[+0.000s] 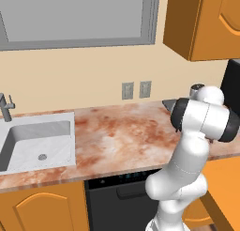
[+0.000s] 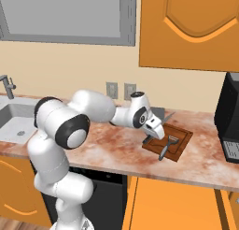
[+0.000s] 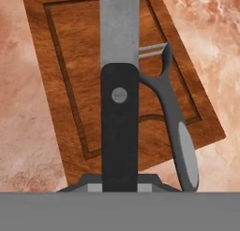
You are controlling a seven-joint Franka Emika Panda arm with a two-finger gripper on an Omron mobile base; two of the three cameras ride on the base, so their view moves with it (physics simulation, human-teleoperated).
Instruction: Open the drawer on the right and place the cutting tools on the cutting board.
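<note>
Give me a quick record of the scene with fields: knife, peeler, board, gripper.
knife: held in the gripper, above the board, blade pointing away from the hand
peeler: lying on the board, handle end overhanging its edge
board: on the counter, left of the black appliance
gripper: shut on the knife handle

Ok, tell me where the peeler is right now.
The peeler lies on the cutting board, on the counter right of the sink; its handle end overhangs the board's near edge. In the hand view it is just right of the knife.

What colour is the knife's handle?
Black, with a grey rivet, on the grey-bladed knife; the hand view shows it best.
</note>
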